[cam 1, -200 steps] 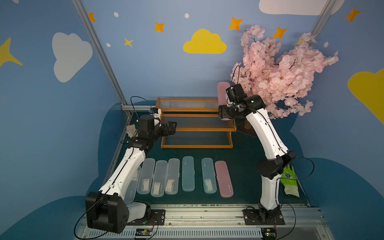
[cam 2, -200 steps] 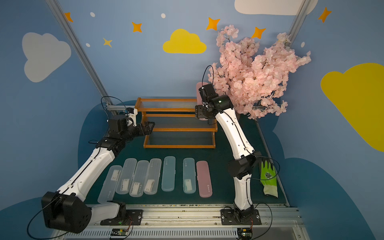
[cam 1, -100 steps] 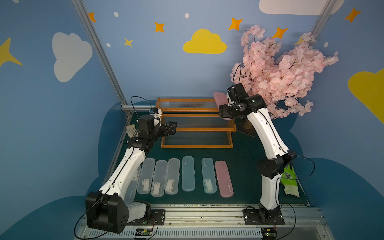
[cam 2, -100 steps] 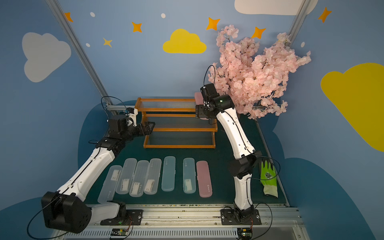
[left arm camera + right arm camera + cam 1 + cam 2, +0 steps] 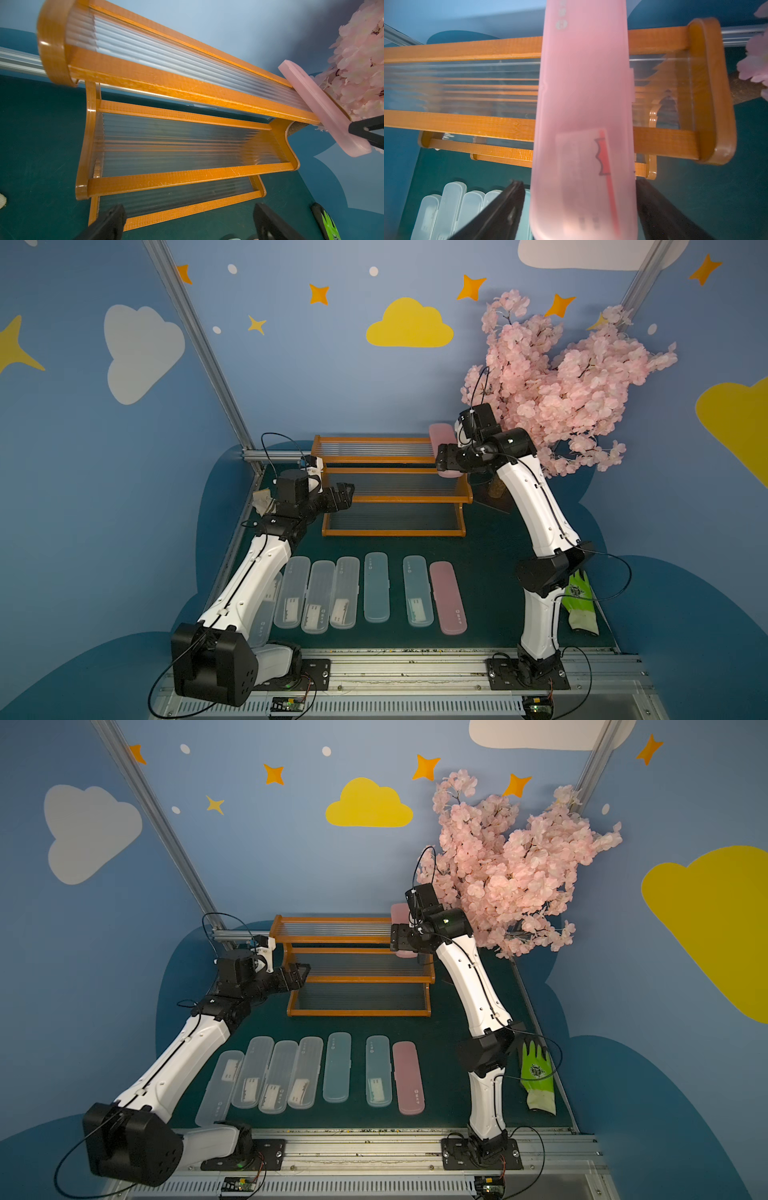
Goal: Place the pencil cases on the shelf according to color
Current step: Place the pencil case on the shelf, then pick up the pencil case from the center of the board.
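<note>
When viewed in both top views, shows right claw (image 5: 445, 460) spread astride the pink pencil case (image 5: 441, 435), which lies crosswise on the right end of the shelf's (image 5: 390, 499) top tier. Also shows left claw (image 5: 347, 493) spread, empty, beside the middle tier, and seven other pencil cases (image 5: 376, 587) rowed on the counter (image 5: 490, 572).
From left wrist, shows that case (image 5: 318, 108) overhanging the front rail.
From right wrist, shows a slim gap beside one finger (image 5: 508, 199).

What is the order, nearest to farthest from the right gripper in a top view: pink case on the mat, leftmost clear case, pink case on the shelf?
1. pink case on the shelf, top tier, at the right gripper.
2. pink case on the mat, row's right end.
3. leftmost clear case, row's left end.
</note>
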Controlling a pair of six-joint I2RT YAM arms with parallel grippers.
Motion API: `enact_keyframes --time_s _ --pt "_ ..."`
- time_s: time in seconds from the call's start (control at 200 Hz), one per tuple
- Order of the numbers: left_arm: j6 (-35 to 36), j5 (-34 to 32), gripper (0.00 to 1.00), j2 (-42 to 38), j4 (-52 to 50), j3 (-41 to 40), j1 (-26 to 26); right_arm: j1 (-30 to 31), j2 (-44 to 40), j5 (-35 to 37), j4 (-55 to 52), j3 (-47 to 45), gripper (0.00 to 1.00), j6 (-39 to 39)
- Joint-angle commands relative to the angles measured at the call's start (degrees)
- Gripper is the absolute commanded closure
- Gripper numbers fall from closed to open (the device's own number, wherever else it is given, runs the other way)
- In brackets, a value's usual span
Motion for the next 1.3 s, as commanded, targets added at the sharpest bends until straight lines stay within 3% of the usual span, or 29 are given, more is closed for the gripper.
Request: enact_keyframes --time_s 0.0,0.14,0.285,0.406,0.546,0.681,0.826,0.946,1.141,1.297 --pt "0.24 0.86 0.0 0.55 0.18 0.01 -0.17 -0.19 -3.39 -0.95 2.02 1.04 0.04 0.51" --pt "1.08 0.3 0.0 0.4 -0.08 0.08 -0.18 -0.14 -5.4 -1.02 2.43 0.49 0.01 -0.72" --pt "2.26 -1.32 0.0 -0.15 -0.35 -0.24 -0.18 0.6 -11.66 3.48 6.4 -7.22 0.01 -3.62" --pt "2.71 -0.69 0.0 -0.5 0.56 -1.02 -0.25 1.75 -20.41 7.51 12.84 -20.91 0.01 -5.55" --pt "3.59 -0.85 0.0 -0.8 1.16 -1.56 -1.4 0.97 -32.48 -1.45 19.27 -38.82 0.01 -5.28" --pt "6.49 -0.32 0.0 -1.67 2.11 -2.42 -5.11 1.32 -42.78 -4.31 18.79 -52.96 0.01 -4.54" --pt "10.06 -7.14 0.0 -4.23 2.74 -4.47 -10.6 2.82 -55.73 -4.34 19.2 -67.73 0.02 -1.12" --pt "11.02 -10.51 0.0 -5.78 4.29 -6.23 -12.23 4.44 -63.23 -5.32 18.81 -78.68 0.02 2.42" --pt "12.27 -15.93 0.0 -4.78 3.26 -5.87 -12.39 7.18 -62.85 -5.47 15.16 -87.36 0.06 7.92" --pt "12.2 -14.57 0.0 -3.98 3.6 -6.11 -12.34 11.36 -59.78 -6.99 18.42 -94.42 0.05 13.88"
